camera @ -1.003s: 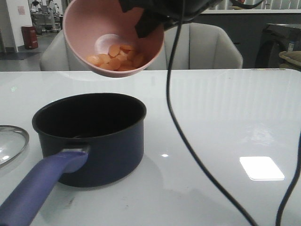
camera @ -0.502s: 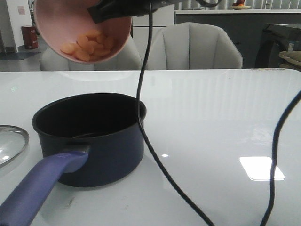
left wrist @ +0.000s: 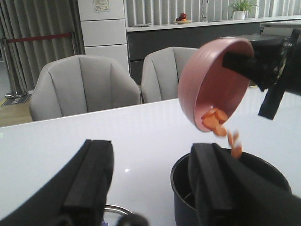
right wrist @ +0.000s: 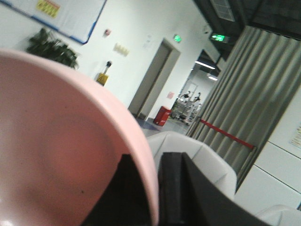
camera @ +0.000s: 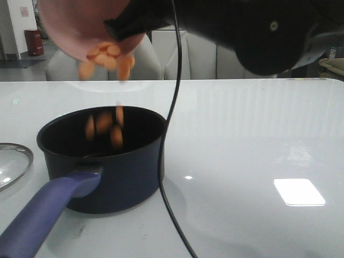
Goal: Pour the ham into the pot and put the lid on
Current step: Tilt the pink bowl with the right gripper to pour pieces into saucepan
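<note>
Ham (camera: 110, 56) spilling from tilted bowl (left wrist: 211, 87), right gripper (camera: 126, 24) above pot (camera: 107, 161)

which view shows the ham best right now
The left wrist view: the ham spills from the tilted pink bowl toward the pot, seen side-on. The front view shows blurred pieces falling into the pot. The right wrist view shows the bowl's outside, no ham.

The round pink bowl (camera: 80, 27) is plain; the thin ham pieces (camera: 107, 54) look orange; the dark navy pot (camera: 105, 158) has a black inside and a purple-blue handle; the glossy tabletop (camera: 252, 134) is white.
</note>
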Available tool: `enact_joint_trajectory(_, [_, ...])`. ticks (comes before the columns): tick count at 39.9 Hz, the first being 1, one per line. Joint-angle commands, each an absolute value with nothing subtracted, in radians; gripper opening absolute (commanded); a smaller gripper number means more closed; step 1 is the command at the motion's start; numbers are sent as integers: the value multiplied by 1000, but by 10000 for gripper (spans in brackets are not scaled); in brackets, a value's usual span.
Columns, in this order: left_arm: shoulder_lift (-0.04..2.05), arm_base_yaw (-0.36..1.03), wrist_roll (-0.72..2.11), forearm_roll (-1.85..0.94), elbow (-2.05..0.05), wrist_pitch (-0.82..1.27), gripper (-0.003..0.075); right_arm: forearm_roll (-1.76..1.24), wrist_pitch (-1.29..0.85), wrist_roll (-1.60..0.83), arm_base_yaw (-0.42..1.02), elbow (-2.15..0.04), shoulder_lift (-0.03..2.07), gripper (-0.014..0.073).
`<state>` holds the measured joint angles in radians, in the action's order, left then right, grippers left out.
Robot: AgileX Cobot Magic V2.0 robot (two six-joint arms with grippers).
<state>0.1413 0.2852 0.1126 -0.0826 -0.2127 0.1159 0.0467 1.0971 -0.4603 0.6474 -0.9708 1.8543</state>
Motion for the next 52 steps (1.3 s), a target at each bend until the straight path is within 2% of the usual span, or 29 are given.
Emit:
enact_joint_trajectory(1, [150,292,110,-86,-242,43,407,100,1302,-488,648,-994,1829,134])
enact_joint_trajectory(17, [150,292,110,-86,-242,47,407,127,1303,-594,648,-1004,1802,134])
enact_joint_trajectory(38, [150,292,110,-86,-242,48,407,68,1289,-568,648,-1050,1764,134])
enact_joint_trajectory(43, [150,292,110,-86,-242,48,407,-141,1175,-455,648,-1050,1755,134])
enact_joint_trajectory(52, [150,292,110,-86,-242,48,407,-400,643,-413,642,-1050,1614,134])
